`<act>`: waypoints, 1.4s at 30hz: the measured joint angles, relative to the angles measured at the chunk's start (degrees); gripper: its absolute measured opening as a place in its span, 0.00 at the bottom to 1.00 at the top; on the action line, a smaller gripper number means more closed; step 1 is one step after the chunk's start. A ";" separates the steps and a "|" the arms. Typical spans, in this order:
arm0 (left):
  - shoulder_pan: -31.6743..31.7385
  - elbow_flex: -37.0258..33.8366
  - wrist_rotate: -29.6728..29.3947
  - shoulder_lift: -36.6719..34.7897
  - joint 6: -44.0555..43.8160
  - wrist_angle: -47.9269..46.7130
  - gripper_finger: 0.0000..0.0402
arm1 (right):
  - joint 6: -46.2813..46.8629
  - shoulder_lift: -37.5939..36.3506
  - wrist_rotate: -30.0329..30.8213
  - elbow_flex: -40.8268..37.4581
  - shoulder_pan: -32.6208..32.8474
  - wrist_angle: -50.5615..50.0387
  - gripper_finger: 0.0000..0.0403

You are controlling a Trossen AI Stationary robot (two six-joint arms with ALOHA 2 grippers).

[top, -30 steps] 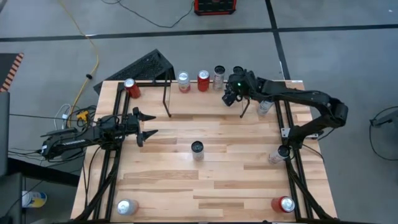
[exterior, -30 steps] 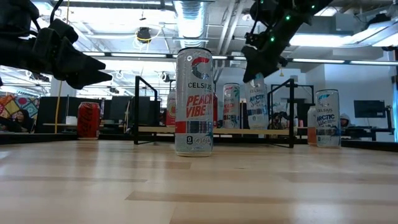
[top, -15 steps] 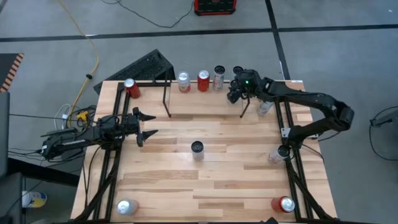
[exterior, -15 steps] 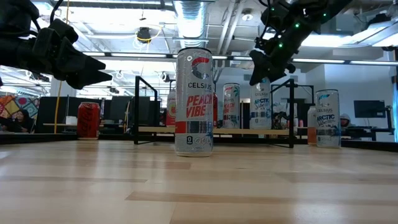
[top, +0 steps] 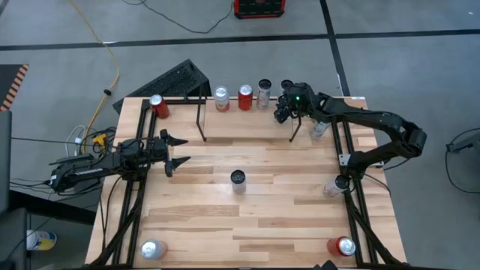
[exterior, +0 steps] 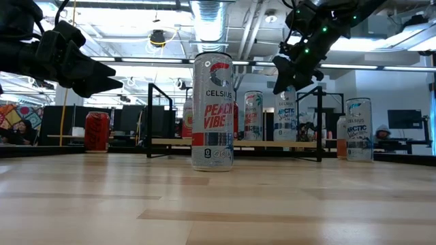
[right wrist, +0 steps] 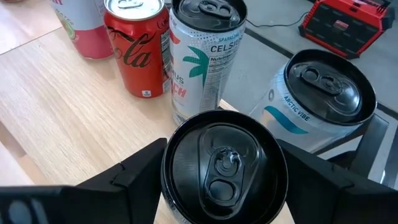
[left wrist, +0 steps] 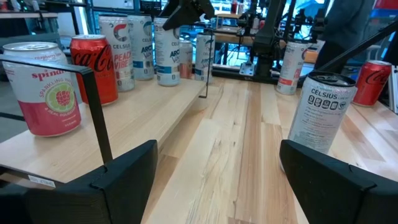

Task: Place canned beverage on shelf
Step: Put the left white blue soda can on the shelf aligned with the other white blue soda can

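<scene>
right gripper point(right wrist: 217, 186) — clamped around black-topped aluminium can point(right wrist: 224, 165) | over low black-rod shelf with light wood board point(top: 247, 112), table's 1 o'clock, beside white palm-print can point(right wrist: 202, 56) | lower straight, keep upright — release once seated | left gripper point(top: 178, 150) open, empty, 9 o'clock

The whole table point(top: 255, 195) is seen straight down from overhead, it's viewed level from board height in the low shot, 2 wrist cams are pointed past their own fingers, and the shelf point(exterior: 235, 143) cans are shared by all 4.
</scene>
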 joint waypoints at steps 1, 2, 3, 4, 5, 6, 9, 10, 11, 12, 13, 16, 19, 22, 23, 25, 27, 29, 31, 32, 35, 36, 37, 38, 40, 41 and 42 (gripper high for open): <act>0.00 0.00 0.00 0.00 0.00 0.00 0.80 | 0.00 -0.02 0.00 0.00 0.00 -0.15 0.73; 0.00 0.00 0.00 0.00 0.00 0.00 0.80 | 0.00 -0.02 0.01 0.00 -0.01 -0.31 0.73; 0.00 0.00 0.00 0.00 0.00 0.00 0.80 | -0.01 -0.02 0.04 0.00 -0.05 -0.47 0.73; -0.02 0.00 0.00 0.00 0.00 0.00 0.80 | 0.00 -0.02 0.04 0.00 -0.10 -0.62 0.73; -0.01 0.00 0.00 0.00 0.00 0.00 0.80 | 0.00 -0.02 0.04 0.00 -0.18 -0.67 0.73; -0.01 0.00 0.00 0.00 0.00 0.00 0.80 | 0.00 -0.03 0.04 0.00 -0.26 -0.80 0.74; -0.02 0.00 0.00 0.00 0.00 0.00 0.80 | 0.00 -0.04 1.14 0.02 -0.35 -1.56 0.75; 0.00 0.00 0.00 0.00 0.00 0.00 0.80 | -0.02 -0.04 1.46 0.02 -0.35 -1.76 0.75; -0.02 0.00 0.00 0.00 0.00 0.00 0.80 | -0.02 -0.04 1.64 0.02 -0.37 -1.81 0.75; -0.02 -0.02 0.00 0.00 0.00 0.00 0.80 | -0.02 -0.04 1.88 0.02 -0.37 -1.86 0.75; -0.02 0.00 0.00 0.02 0.00 0.00 0.80 | -0.02 -0.04 2.02 0.02 -0.37 -1.86 0.76; -0.01 0.00 0.00 0.00 0.00 0.00 0.80 | -0.03 -0.04 2.15 0.02 -0.39 -1.91 0.76; -0.02 0.00 0.00 0.00 0.00 0.00 0.80 | -0.04 -0.04 2.14 0.02 -0.39 -1.96 0.76; 0.00 -0.01 0.00 0.00 0.00 0.00 0.80 | -0.16 -0.03 2.12 0.02 -0.37 -2.07 0.76; 0.00 0.00 0.00 0.00 0.00 0.00 0.80 | -0.21 -0.02 2.09 0.02 -0.38 -2.08 0.76; -0.01 0.00 0.00 0.01 0.00 0.00 0.80 | -0.21 -0.02 2.03 0.02 -0.37 -2.15 0.76; 0.00 0.00 0.00 0.00 0.00 0.00 0.80 | -0.21 -0.02 1.99 0.02 -0.37 -2.22 0.76; 0.00 -0.01 0.00 0.01 0.00 0.00 0.80 | -0.27 -0.02 1.99 0.00 -0.37 -2.35 0.76; 0.00 0.00 -0.01 0.00 0.00 0.00 0.80 | -0.34 -0.02 1.98 0.00 -0.37 -2.58 0.76; -0.01 0.00 0.00 0.01 0.00 0.00 0.80 | -0.26 -0.02 2.00 0.00 -0.37 -2.84 0.76; 0.00 0.00 0.00 0.01 0.00 0.00 0.80 | -0.20 0.00 2.03 0.00 -0.33 -3.06 0.78; -0.01 -0.01 0.00 0.00 0.00 0.00 0.80 | -0.20 0.00 2.03 0.00 -0.20 -3.06 0.79; -0.02 -0.02 0.00 0.00 0.00 0.00 0.80 | -0.21 0.01 2.04 0.00 -0.12 -3.18 0.81; 0.00 0.00 0.00 0.00 0.00 0.00 0.80 | -0.20 0.08 1.97 -0.10 0.02 -3.70 0.83; 0.00 0.00 -0.01 0.01 0.00 -0.01 0.80 | -0.33 0.25 2.17 -0.30 0.15 -4.16 0.87; -0.02 -0.02 0.00 0.01 0.00 -0.01 0.80 | -0.23 0.26 1.97 -0.13 0.11 -4.08 0.88; -0.01 0.00 0.00 0.00 0.00 -0.01 0.80 | -0.22 0.22 2.10 0.02 0.09 -4.05 0.90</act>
